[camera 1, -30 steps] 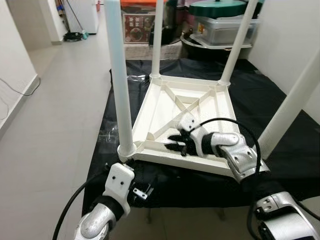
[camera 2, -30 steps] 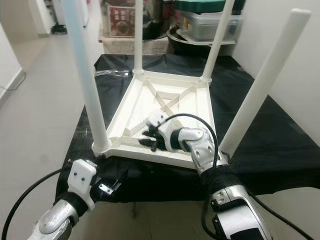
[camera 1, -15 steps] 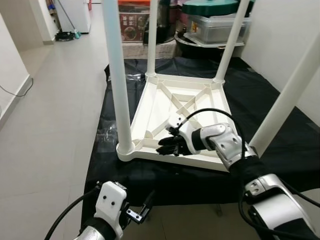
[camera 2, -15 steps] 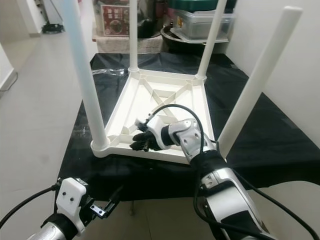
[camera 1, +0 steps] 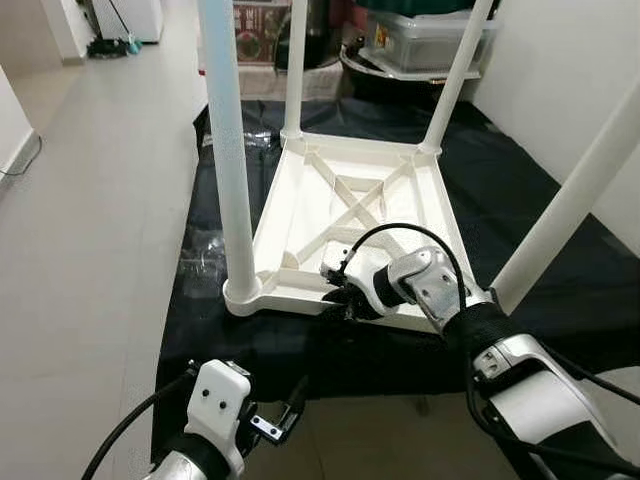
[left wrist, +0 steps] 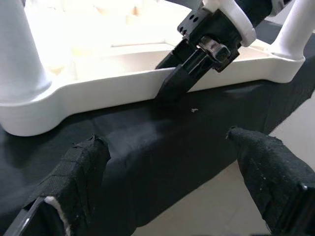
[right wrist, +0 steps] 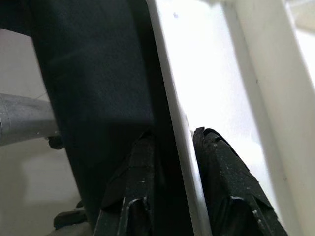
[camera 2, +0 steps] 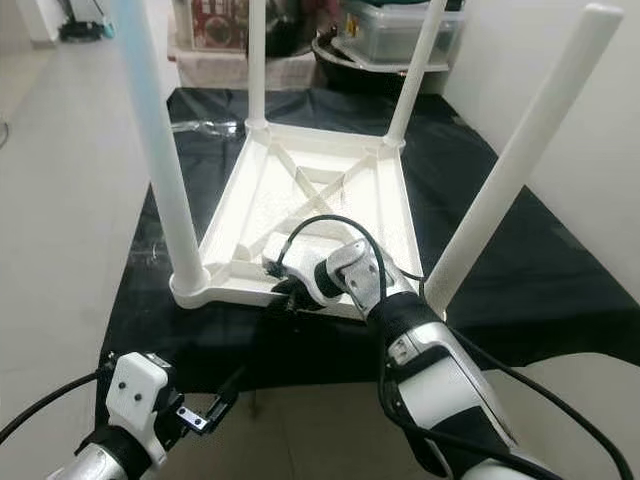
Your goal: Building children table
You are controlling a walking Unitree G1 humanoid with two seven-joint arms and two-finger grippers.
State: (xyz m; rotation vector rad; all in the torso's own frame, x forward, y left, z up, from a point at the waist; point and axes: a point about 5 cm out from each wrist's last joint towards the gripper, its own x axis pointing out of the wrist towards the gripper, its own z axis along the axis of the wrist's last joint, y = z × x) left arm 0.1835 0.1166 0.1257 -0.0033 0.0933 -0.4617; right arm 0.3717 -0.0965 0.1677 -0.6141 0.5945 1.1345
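A white children's table [camera 1: 330,200] lies upside down on a black cloth [camera 1: 520,190], its legs pointing up. The near left leg [camera 1: 228,150] and near right leg [camera 1: 575,190] stand at the front corners. My right gripper [camera 1: 345,300] is at the near rim [right wrist: 172,98] of the frame, open around it, with one finger [right wrist: 133,187] outside and one finger [right wrist: 231,177] inside. My left gripper [camera 1: 275,425] hangs low in front of the cloth's edge, open, holding nothing. From the left wrist view the right gripper [left wrist: 172,86] shows astride the rim.
Storage boxes and tubs [camera 1: 430,40] crowd the far end of the cloth. A white wall [camera 1: 580,60] runs along the right. Open grey floor [camera 1: 90,200] lies to the left of the cloth.
My right gripper moved from inside the frame to the near rim and straddled it, still open. My left gripper moved back from near the corner leg to the cloth edge. The camera shifted.
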